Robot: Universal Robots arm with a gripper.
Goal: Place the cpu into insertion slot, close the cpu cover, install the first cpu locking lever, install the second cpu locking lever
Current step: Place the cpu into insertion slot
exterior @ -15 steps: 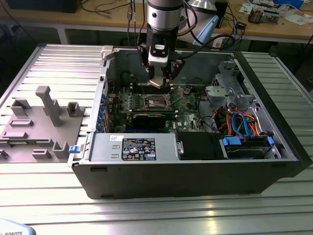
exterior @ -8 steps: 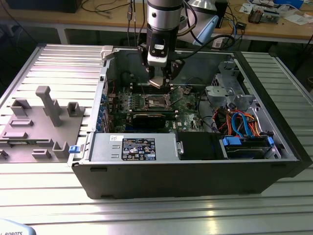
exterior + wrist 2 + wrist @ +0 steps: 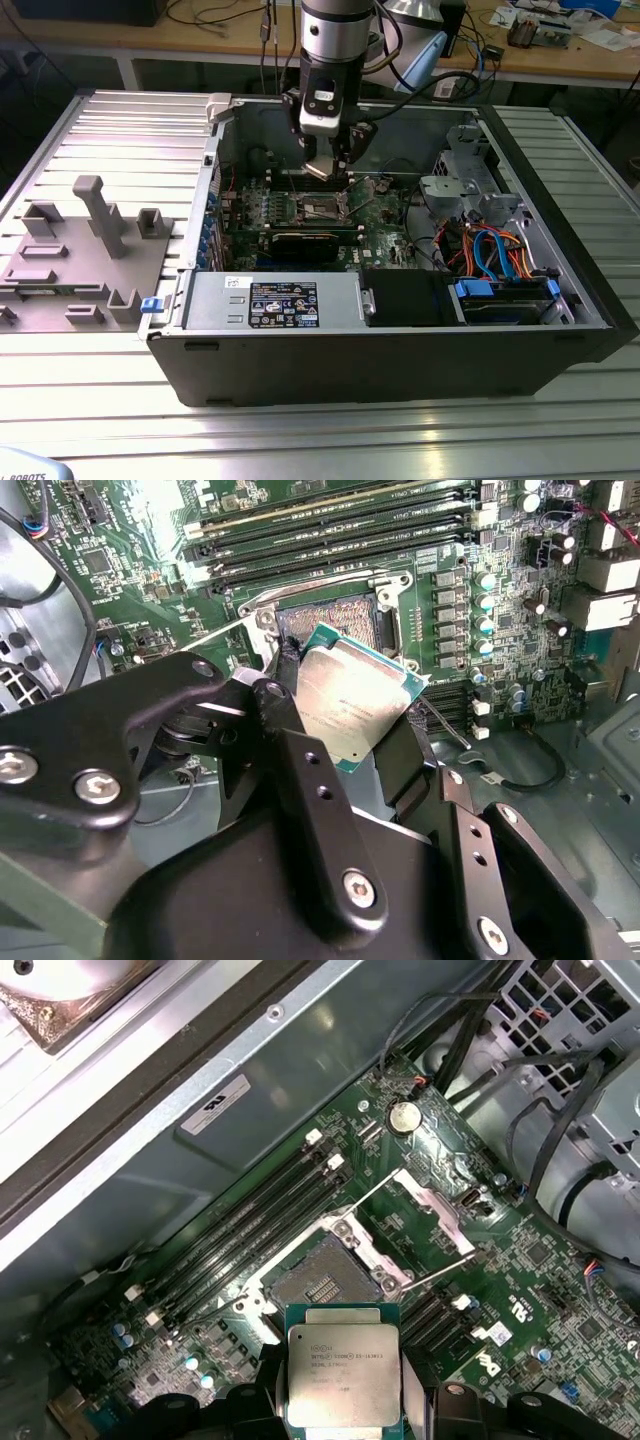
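Note:
My gripper (image 3: pixel 328 172) hangs inside the open computer case, shut on the cpu (image 3: pixel 322 170). The cpu (image 3: pixel 355 695) is a flat square chip with a silvery top, tilted and clamped by its edges between the black fingers (image 3: pixel 287 705). It hovers just above and slightly to one side of the insertion slot (image 3: pixel 335 615), apart from it. In the first wrist view the cpu (image 3: pixel 343 1375) sits close to the insertion slot (image 3: pixel 318 1285), whose dark contact field is bare. The cpu cover (image 3: pixel 428 1203) stands flipped open at the slot's far side. Thin locking levers (image 3: pixel 440 1270) stick up beside it.
Long memory slots (image 3: pixel 250 1230) run beside the socket. A black expansion card (image 3: pixel 300 243) lies in front of it in the exterior view. A power supply (image 3: pixel 270 300), a drive cage (image 3: pixel 465 165) and coloured cables (image 3: pixel 500 255) fill the case. A grey fixture (image 3: pixel 80 250) stands at the exterior view's left.

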